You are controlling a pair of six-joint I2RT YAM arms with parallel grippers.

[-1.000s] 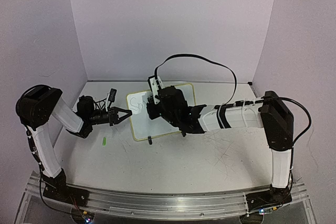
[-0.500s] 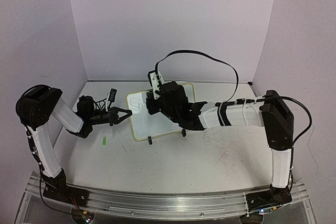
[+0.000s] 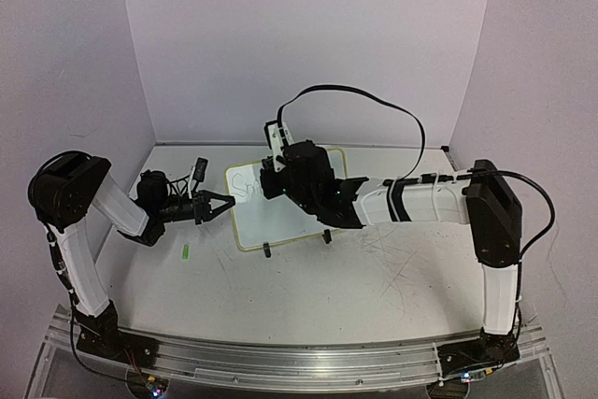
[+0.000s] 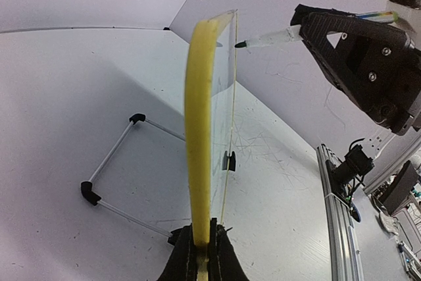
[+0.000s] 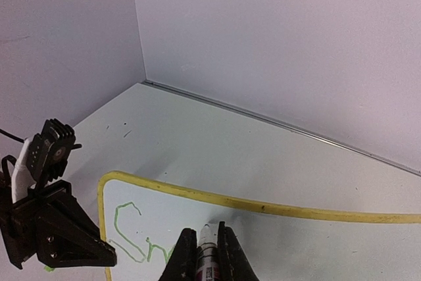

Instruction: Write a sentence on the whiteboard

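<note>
- Whiteboard (image 3: 280, 223) on the tabletop (image 3: 374, 296), toward 12 o'clock from its middle, propped at a tilt on 2 black feet (image 3: 267, 250).
- Left hand (image 3: 227, 204) at 9 o'clock of the board, fingers pressed together on the yellow frame's edge, pinching it.
- Right hand (image 3: 271, 180) over the board's 11 o'clock part, closed on a marker (image 5: 208, 249), pinching its barrel.
- Marker tip right at the white face, just below the top frame; true contact hard to tell.
- Sentence (image 5: 131, 231) in thin green, only the opening letters visible, at 9 o'clock of the marker tip, between the 2 hands.
- Small green piece (image 3: 185, 251) on the tabletop at 6 o'clock of the left hand, apart from the board.
</note>
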